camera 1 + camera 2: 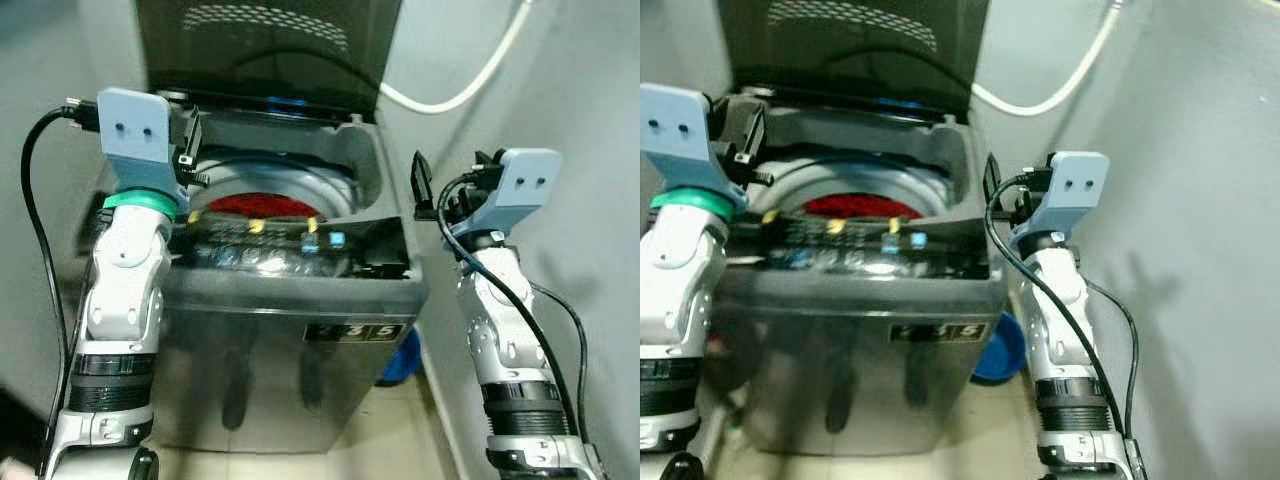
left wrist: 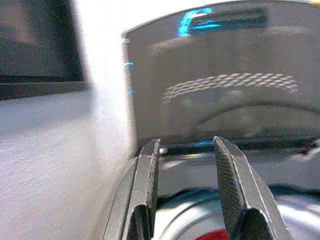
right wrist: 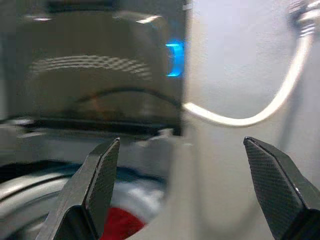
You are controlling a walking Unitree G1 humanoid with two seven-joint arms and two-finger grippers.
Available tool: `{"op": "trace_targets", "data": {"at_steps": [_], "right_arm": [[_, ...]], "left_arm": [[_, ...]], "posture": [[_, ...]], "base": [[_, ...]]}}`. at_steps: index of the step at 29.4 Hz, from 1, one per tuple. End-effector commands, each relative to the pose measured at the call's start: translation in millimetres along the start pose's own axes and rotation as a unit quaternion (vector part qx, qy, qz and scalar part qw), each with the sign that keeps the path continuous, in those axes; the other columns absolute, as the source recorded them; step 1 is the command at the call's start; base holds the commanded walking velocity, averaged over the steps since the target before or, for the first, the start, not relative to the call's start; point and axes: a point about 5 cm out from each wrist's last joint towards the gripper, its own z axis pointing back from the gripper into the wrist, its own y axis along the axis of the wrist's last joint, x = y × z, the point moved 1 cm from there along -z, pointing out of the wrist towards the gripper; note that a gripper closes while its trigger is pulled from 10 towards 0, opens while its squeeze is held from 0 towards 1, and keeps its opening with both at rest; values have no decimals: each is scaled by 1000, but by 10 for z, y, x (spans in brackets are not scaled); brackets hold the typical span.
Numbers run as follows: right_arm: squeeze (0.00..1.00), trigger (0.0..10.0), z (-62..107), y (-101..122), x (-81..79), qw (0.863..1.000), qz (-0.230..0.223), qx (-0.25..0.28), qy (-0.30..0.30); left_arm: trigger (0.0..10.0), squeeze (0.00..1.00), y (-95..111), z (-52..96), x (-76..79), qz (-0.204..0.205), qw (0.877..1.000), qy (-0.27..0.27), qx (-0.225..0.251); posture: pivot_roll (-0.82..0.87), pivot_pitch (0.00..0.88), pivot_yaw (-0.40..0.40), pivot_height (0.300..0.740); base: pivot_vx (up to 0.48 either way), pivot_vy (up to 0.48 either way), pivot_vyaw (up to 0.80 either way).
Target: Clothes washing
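Washer (image 1: pixel 290 300) (one, lid up) holds seemingly one red garment (image 1: pixel 262 206); both end effectors spread.

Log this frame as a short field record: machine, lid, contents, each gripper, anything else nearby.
machine: top-loading washing machine, straight ahead
lid: lid raised upright at the back
contents: red cloth inside the drum
left gripper: left gripper open, over the machine's left rim
right gripper: right gripper wide open, beside the machine's right edge, holding nothing
nearby: white hose on the wall; blue basin on the floor to the right
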Motion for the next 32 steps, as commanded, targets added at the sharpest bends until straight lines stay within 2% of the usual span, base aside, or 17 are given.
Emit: {"op": "trace_targets", "data": {"at_steps": [1,10,13,17,26,29,32], "right_arm": [[0,10000,13,-7,43,1000,10,-2,-6],[0,10000,13,-9,25,1000,19,-3,1],[0,10000,11,-14,14,1000,22,-5,9],[0,10000,13,-18,7,999,27,-4,16],[0,10000,91,-163,11,998,43,-30,41],[0,10000,140,-244,16,996,54,-45,51],[0,10000,274,-462,61,993,57,-85,59]], "left_arm": [[10000,0,-23,7,28,-2,1000,-3,-2],[10000,0,-27,2,33,-2,1000,-4,-2],[10000,0,-34,-1,34,-3,1000,-3,-3],[10000,0,-45,1,57,-1,1000,-8,-6],[10000,0,-178,99,223,0,999,-41,-32],[10000,0,-219,134,263,-2,998,-49,-40],[10000,0,-329,227,337,-8,996,-66,-60]], "posture": [[89,15,-54,740],[89,15,-53,740],[89,15,-53,740],[89,15,-53,740],[89,10,-51,740],[89,10,-51,740],[88,7,-50,740]], "base": [[-390,0,0],[-386,0,0],[0,0,0],[0,0,800],[0,0,788],[0,0,781],[0,0,777]]}}
